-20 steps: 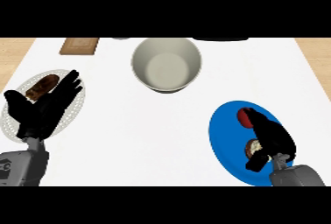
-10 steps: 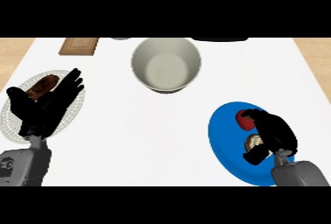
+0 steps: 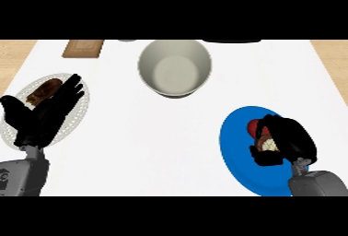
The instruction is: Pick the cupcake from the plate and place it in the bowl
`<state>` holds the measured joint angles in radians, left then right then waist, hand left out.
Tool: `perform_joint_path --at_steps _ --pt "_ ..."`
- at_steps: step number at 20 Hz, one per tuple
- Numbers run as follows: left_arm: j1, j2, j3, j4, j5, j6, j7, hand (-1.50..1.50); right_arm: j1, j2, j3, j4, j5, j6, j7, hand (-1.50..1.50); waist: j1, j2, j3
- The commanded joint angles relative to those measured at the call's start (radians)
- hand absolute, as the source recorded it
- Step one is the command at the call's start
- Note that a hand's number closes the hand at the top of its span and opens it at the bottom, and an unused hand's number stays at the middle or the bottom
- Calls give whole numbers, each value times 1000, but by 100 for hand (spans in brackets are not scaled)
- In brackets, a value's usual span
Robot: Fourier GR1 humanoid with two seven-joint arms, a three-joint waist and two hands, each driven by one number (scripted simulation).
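Left hand [image 3: 48, 115] rests w/ fingers straight at 9 o'clock over a pale round plate [image 3: 76, 122]; big beige ceramic bowl [image 3: 175, 67] sits at 12. At 4 o'clock, right hand [image 3: 284, 142] curls round the white-topped cupcake [image 3: 262, 136] on the blue round plate [image 3: 234, 152]. Prob light, soft, crushable, so hold at base, not frosting.

One head view looks steeply down on the counter [image 3: 170, 138].
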<state>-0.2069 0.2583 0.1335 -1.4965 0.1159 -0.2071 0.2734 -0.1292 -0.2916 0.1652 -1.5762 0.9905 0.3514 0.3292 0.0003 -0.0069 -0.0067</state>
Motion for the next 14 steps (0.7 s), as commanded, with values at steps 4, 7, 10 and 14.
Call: perform_joint_path --at_steps 4,7,10,14 --pt "30 -32 -33 -48 -16 8 13 0 -207 -149 -151 369 -89 -38 -334 150 25 13 8" --pt "-57 -21 -16 5 -21 22 43 0 -253 -181 -172 430 -98 -44 -438 150 7 10 7" --pt "-69 -3 13 95 -19 -11 -18 0 -224 -194 -166 281 -100 17 -426 150 -3 8 6" --pt "27 -8 12 -56 20 -20 55 0 -208 -196 -201 50 -160 147 -326 150 -2 3 6"
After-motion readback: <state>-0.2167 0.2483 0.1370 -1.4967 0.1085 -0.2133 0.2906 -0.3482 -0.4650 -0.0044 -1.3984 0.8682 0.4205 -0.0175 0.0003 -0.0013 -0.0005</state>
